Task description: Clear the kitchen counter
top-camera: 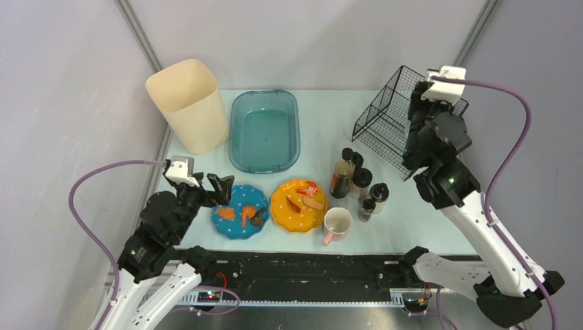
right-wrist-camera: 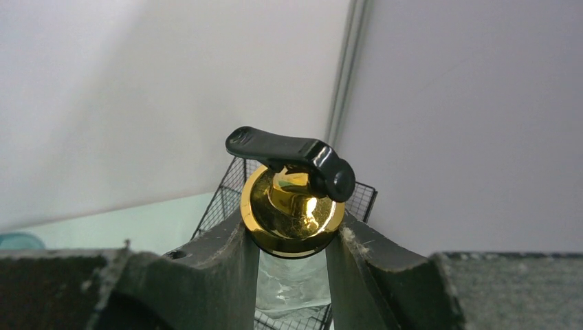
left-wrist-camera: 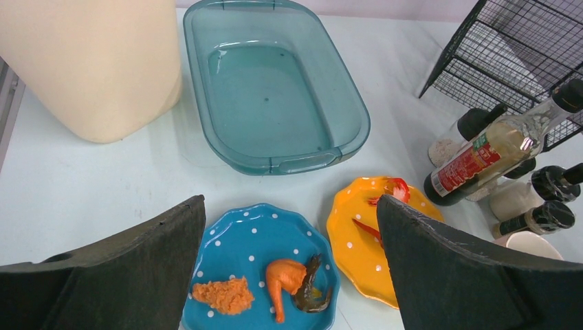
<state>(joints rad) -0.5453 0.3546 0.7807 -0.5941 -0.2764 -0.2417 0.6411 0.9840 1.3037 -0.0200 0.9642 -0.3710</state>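
Right wrist view: the clear, gold-collared bottle with black spout [right-wrist-camera: 292,206], gripped by the right pincer [right-wrist-camera: 291,234], ends just inside the picture at 6 o'clock. Top view: the right arm [top-camera: 440,141] hides that grip. Left wrist view: the cream plastic bin [left-wrist-camera: 89,62] runs off at 11 o'clock, the black wire basket [left-wrist-camera: 522,48] at 1 o'clock; the white mug [left-wrist-camera: 533,242] is half hidden.

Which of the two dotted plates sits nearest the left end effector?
The blue plate, directly ahead of the open left end effector; the orange plate lies farther right.
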